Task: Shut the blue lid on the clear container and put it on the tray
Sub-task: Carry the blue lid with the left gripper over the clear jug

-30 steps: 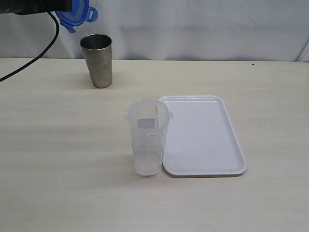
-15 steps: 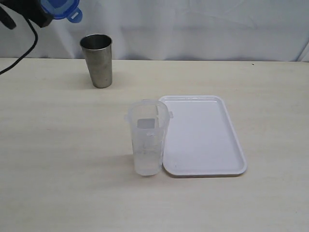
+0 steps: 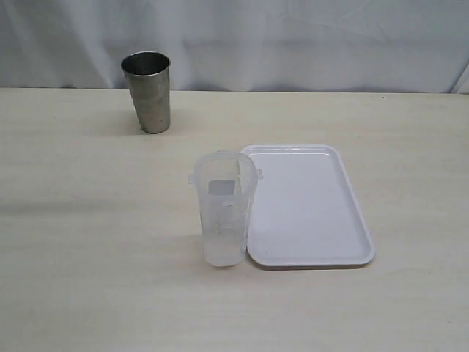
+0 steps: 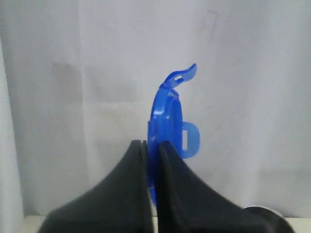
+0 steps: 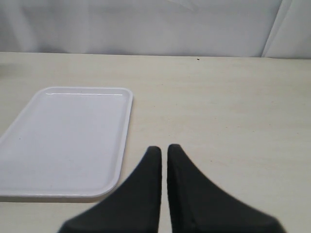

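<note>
The clear container (image 3: 224, 207) stands upright and uncovered on the table, touching the left edge of the white tray (image 3: 308, 205). In the left wrist view my left gripper (image 4: 151, 144) is shut on the blue lid (image 4: 167, 114), which stands on edge against the white backdrop with its flaps sticking out. Neither that gripper nor the lid shows in the exterior view. In the right wrist view my right gripper (image 5: 163, 149) is shut with nothing in it, well above the table to the right of the tray (image 5: 63, 141).
A steel tumbler (image 3: 147, 91) stands at the back left of the table, and its rim (image 4: 262, 209) shows in the left wrist view. A white cloth backdrop (image 3: 293, 37) closes off the far edge.
My left arm, holding the blue lid, has moved up and to the left and has left the exterior view. The container, tray and tumbler have stayed where they were.
</note>
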You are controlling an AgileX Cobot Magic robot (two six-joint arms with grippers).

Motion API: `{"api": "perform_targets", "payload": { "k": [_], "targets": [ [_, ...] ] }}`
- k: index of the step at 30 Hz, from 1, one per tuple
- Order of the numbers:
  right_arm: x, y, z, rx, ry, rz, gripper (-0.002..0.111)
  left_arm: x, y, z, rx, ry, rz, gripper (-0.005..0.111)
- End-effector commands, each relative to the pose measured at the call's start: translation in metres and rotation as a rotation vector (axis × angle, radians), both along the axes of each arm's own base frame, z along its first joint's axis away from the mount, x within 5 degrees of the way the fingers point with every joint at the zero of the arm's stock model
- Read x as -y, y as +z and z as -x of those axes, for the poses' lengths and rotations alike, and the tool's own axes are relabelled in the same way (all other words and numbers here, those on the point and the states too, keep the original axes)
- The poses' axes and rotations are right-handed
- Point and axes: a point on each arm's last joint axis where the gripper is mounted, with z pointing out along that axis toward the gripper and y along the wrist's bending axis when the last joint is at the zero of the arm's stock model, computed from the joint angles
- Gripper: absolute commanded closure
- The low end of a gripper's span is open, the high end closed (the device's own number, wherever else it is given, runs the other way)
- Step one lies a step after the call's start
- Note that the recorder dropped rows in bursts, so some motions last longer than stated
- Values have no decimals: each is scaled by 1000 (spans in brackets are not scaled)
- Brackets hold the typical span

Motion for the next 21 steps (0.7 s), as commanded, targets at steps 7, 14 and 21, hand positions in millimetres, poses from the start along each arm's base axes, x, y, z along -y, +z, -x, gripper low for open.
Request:
{"api": "perform_targets", "payload": {
  "k": [7, 14, 21],
  "targets": [
    [1, 0, 0, 6, -5, 13, 104, 14, -3, 2, -61, 18, 365, 107],
    [1, 0, 0, 6, -5, 13, 104, 28, -1, 6, -82, -29, 329, 107],
    [1, 0, 0, 6, -5, 13, 104, 52, 24, 78, 444, -238, 78, 107]
  ]
}}
